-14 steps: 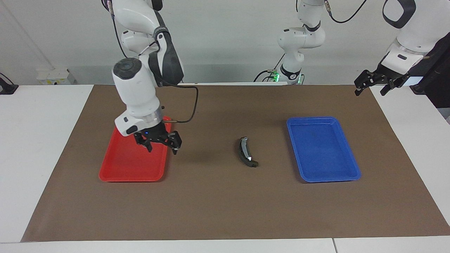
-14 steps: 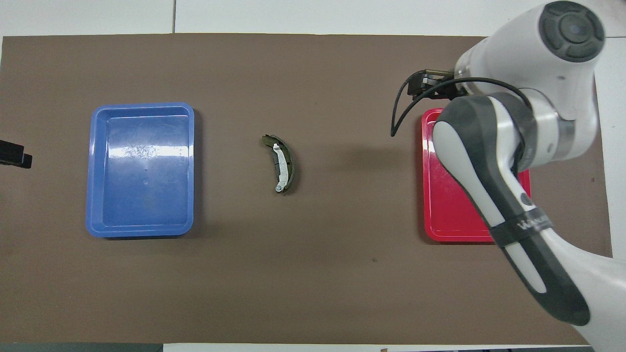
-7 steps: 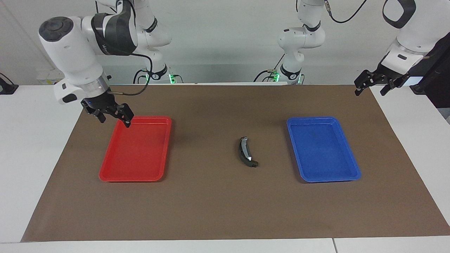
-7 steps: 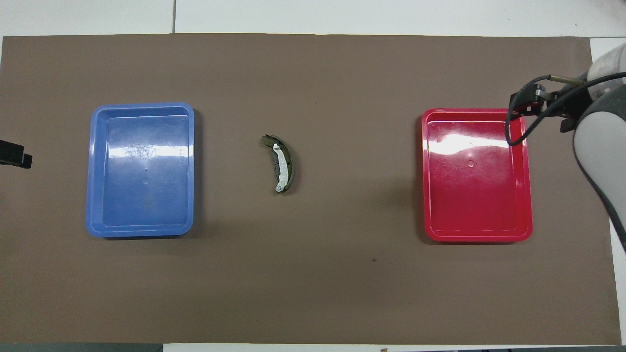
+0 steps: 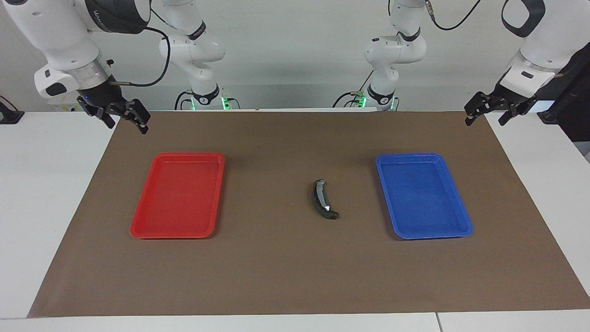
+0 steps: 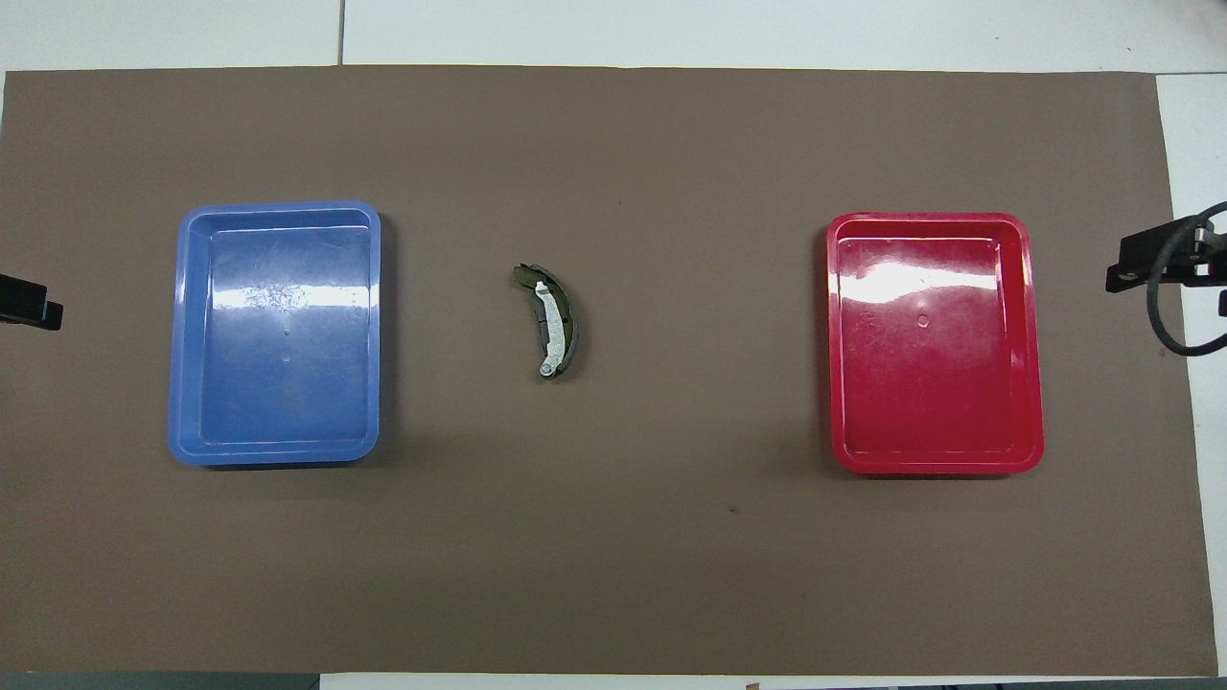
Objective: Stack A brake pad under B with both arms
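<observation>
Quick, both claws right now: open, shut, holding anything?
Left claw: open, empty, raised over the brown mat's corner.
Right claw: open, empty, raised over the mat's edge.

A white table (image 5: 46, 193) fills most of both views, and a large brown mat (image 5: 286, 267) lies flat over its middle, leaving bare white margins at either end and along the edge farthest from the wall. Seams between white tabletop panels (image 6: 341, 34) show just off the mat in the overhead view. A plain pale grey wall (image 5: 295, 55) rises at the table's robot-side edge. On the table against that wall, off the mat's corner, sits a whitish socket box (image 5: 73, 100). Light is even and soft, with faint shadows on the mat.
</observation>
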Action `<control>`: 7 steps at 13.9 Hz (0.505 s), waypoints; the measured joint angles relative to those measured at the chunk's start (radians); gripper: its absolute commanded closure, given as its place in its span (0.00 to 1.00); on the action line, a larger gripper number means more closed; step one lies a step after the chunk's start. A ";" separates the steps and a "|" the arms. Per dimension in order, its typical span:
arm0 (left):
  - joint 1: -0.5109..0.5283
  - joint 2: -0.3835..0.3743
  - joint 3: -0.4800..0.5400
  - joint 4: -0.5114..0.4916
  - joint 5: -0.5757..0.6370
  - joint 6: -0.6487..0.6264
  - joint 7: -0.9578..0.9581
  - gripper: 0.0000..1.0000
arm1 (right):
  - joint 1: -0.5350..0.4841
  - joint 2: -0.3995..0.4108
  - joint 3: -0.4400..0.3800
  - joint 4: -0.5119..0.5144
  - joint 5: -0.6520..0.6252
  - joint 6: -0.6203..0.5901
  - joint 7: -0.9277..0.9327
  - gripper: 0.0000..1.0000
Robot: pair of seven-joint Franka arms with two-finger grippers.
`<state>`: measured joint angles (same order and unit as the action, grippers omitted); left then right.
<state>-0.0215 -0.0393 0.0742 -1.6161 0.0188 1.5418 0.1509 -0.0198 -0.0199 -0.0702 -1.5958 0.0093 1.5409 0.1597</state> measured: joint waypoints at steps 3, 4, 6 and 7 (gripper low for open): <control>0.000 0.000 0.000 0.000 0.000 0.000 0.000 0.00 | -0.077 -0.001 0.087 0.000 0.000 -0.004 0.000 0.01; 0.000 0.000 0.000 0.000 0.000 0.000 0.000 0.00 | -0.068 -0.001 0.086 0.000 0.000 -0.004 0.002 0.01; 0.000 0.000 0.000 0.000 0.000 0.000 0.000 0.00 | -0.029 -0.001 0.053 0.000 0.000 -0.005 0.014 0.01; 0.000 0.000 0.000 0.000 0.000 0.000 0.000 0.00 | -0.018 -0.001 0.035 0.000 0.000 -0.005 0.014 0.01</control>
<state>-0.0215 -0.0393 0.0742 -1.6161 0.0188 1.5418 0.1509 -0.0374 -0.0205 -0.0354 -1.5960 0.0090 1.5360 0.1737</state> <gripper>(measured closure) 0.000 0.004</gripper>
